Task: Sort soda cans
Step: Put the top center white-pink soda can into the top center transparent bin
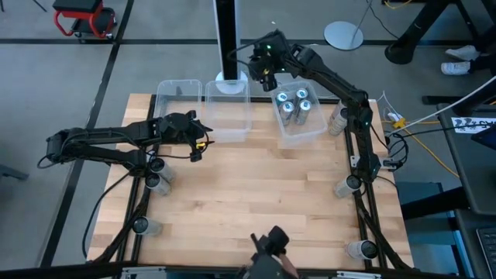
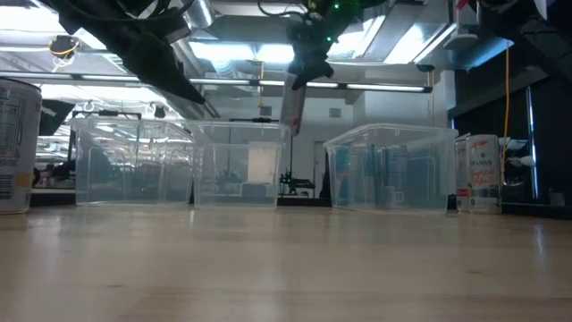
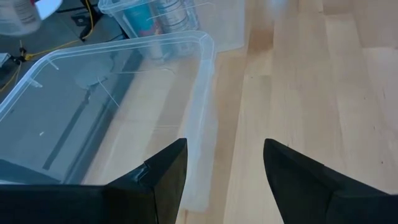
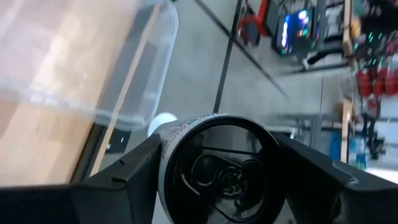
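Right tool clamping dark-topped soda can, left tool seemingly half open, empty

Overhead view of the wooden surface. 3 clear bins stand in a row along its far edge: the left bin, the middle bin and the right bin, which contains 4 upright silver cans. The left hand lies just beside the middle bin's near left corner. The right hand hangs between the middle and right bins. Further cans stand near the surface's side edges.
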Controlling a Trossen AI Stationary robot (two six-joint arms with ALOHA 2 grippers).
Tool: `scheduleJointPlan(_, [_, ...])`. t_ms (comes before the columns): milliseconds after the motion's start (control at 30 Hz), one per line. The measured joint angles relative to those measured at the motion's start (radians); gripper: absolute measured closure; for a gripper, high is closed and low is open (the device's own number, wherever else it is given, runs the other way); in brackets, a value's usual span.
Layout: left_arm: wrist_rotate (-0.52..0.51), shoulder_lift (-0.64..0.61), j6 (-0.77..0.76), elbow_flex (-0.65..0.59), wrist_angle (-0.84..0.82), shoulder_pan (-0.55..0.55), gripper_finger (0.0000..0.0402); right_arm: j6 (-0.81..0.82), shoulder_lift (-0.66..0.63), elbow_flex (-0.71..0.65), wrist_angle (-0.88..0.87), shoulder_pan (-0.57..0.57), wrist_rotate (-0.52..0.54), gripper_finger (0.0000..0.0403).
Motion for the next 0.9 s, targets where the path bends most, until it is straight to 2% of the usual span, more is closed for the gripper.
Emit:
scheduleJointPlan(267, [0.000,0.000,-0.003,0.000,0.000,0.000,0.0202,-0.016,0.001,0.000,0.029,0.043,-0.108,0.0139])
scheduleJointPlan(533, [0.000,0.000,-0.018,0.000,-0.001,0.000,0.0202,-0.018,0.056,-0.045,0.074,0.052,-0.165,0.0139])
scheduleJointPlan(900, [0.000,0.000,-0.018,0.000,-0.001,0.000,0.0202,-0.017,0.183,-0.047,0.080,0.050,-0.168,0.0139])
